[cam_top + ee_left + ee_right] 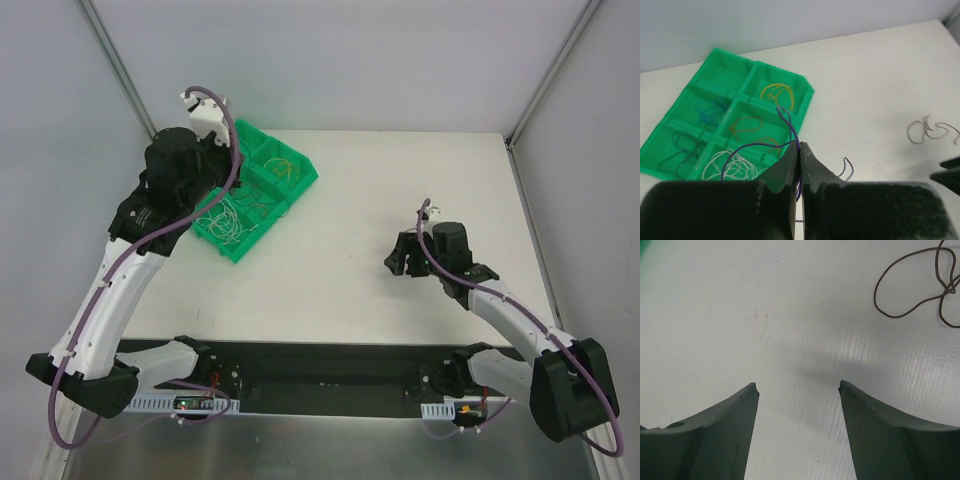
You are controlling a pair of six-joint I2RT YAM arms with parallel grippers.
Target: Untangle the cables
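A green compartment tray (809,93) sits at the left of the desk (880,75). It holds coiled wires (777,95) of black, blue, white, orange and yellow in separate compartments. The left fingers (800,150) are clamped together on a purple wire (752,146), which arches over the tray's near edge. Further right, a brown wire (927,131) lies looped on the bare desk. The right fingers (799,386) stand apart over the desk near it, holding nothing.

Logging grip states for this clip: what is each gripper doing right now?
Left gripper: closed on a thin purple cable.
Right gripper: open, holding nothing.
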